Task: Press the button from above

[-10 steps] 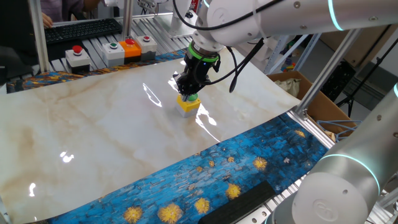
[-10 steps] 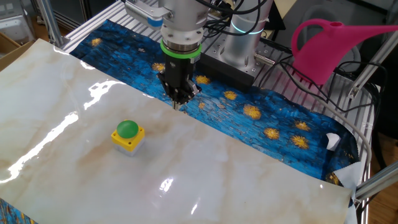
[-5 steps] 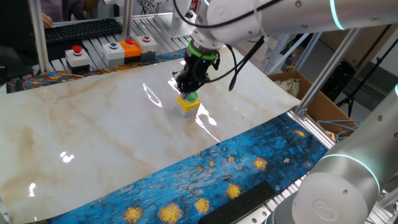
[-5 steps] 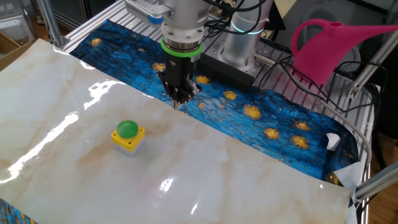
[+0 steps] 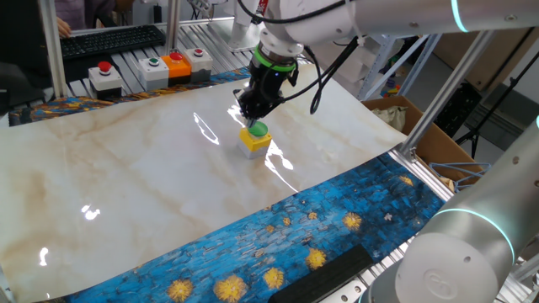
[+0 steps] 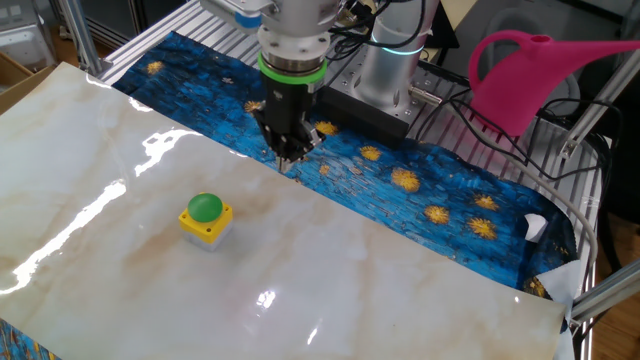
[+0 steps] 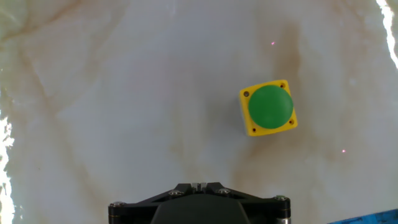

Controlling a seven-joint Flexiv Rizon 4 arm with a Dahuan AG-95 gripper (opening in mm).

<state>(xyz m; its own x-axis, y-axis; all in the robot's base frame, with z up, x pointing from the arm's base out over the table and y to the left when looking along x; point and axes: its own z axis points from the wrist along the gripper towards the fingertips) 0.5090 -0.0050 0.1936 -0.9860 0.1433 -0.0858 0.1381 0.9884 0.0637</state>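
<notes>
The button (image 5: 256, 137) has a round green dome on a small yellow cube and stands on the marble-patterned sheet (image 5: 126, 177). It also shows in the other fixed view (image 6: 206, 215) and in the hand view (image 7: 269, 107), to the upper right of centre. My gripper (image 5: 250, 114) hangs above the sheet, beside the button and apart from it. In the other fixed view the gripper (image 6: 287, 160) is well to the right of the button, near the sheet's far edge. In the hand view the fingertips (image 7: 199, 185) touch each other, holding nothing.
Grey boxes with red and green buttons (image 5: 106, 76) (image 5: 155, 71) and an orange box (image 5: 177, 65) stand at the back, near a keyboard (image 5: 109, 39). A pink watering can (image 6: 530, 75) and my own base (image 6: 395, 60) sit beyond the blue patterned cloth (image 6: 430, 190). A cardboard box (image 5: 404, 114) is off the table's edge.
The gripper has risen a little and drifted back from the button, so the green dome now shows fully in one fixed view. The button has not moved.
</notes>
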